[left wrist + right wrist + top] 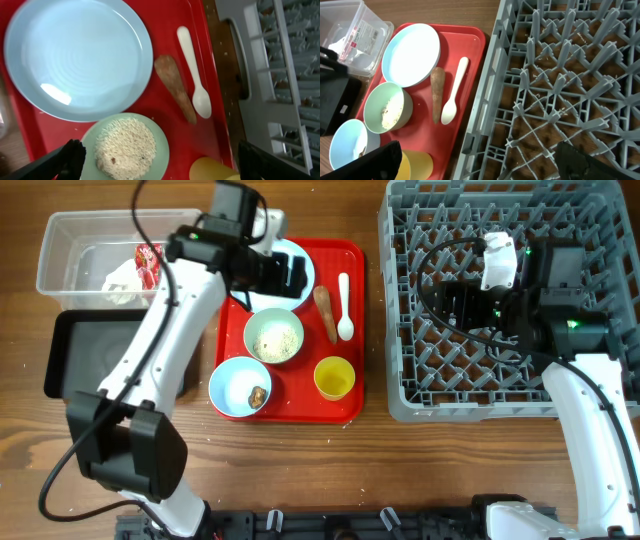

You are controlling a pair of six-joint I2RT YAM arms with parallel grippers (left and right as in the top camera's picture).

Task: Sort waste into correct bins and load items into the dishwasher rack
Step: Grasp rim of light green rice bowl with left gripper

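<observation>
My left gripper [287,273] is open and empty, hovering over the pale blue plate [309,255] at the back of the red tray [300,405]. In the left wrist view its fingers [160,165] frame the bowl of rice [125,147]; the plate [75,55], brown stick [175,87], white spoon [195,75] and yellow cup [210,170] show too. A second bowl [232,380] holds a small brown lump [257,394]. The wrapper and tissue [135,272] lie in the clear tub [70,235]. My right gripper [462,302] is open and empty over the grey rack [500,395].
The black tray [75,355] lies in front of the clear tub, partly under my left arm. The rack's left wall [485,100] stands close beside the red tray's right edge [470,75]. Bare wooden table runs along the front.
</observation>
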